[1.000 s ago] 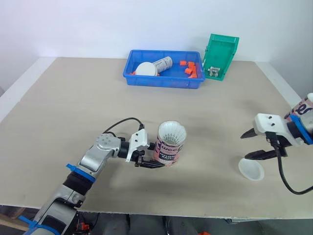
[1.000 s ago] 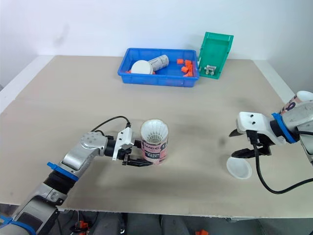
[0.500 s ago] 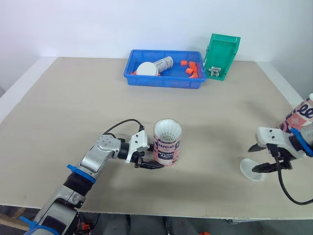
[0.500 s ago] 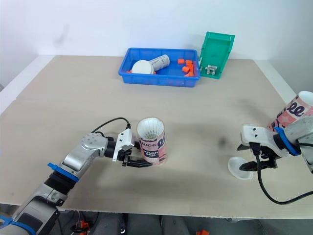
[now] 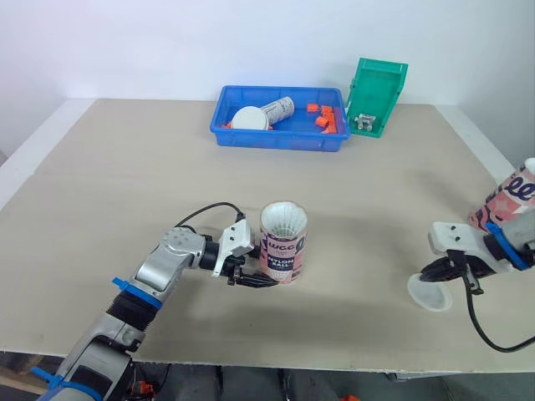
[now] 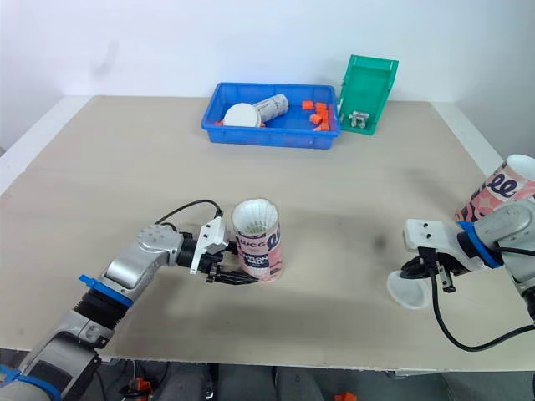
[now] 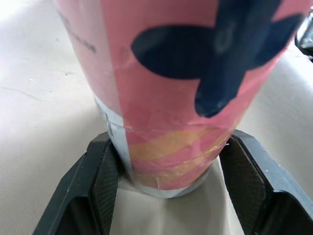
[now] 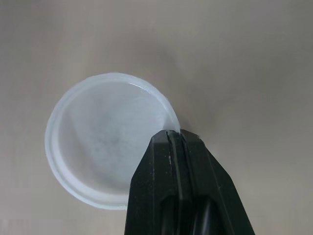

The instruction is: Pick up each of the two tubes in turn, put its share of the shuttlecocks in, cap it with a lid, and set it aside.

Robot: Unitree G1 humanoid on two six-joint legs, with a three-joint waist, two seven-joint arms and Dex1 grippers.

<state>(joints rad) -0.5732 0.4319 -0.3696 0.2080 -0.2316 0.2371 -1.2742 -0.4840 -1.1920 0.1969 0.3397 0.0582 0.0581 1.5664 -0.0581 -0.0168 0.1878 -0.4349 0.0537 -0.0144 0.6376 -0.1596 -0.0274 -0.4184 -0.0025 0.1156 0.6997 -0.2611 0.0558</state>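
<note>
Right gripper [image 8: 172, 137] is down at the table [image 5: 125, 184] now, where a second ago it hung above with fingers spread; its fingers are pressed together on the near rim of the white lid [image 8: 98, 142], which lies flat on the front right of the table; the bite takes only the thin edge. The tube [image 5: 283, 251] leaned a second ago and now stands upright and slightly nearer the left arm; the left gripper [image 5: 266, 281] has one finger on each side of the tube's base, clamping it low. Shuttlecocks [image 5: 283, 219] fill the tube, their white skirt level with the open mouth. A second tube [image 5: 512, 194] stands at the far right edge by the right arm; whether it is capped I cannot tell. The blue tray [image 5: 276, 144] and green bin [image 5: 380, 83] at the back are unchanged.

Step in hand, as I judge it: lifting the lid to cap the held tube.

Risks: the edge pinch is slight, so the lid may swivel or slip out on the lift; the skirt at the mouth may stop the lid seating, and a lid carried over tilted would catch on it; the tube is held low, so pressing down off-centre could lever it over in the grip.
</note>
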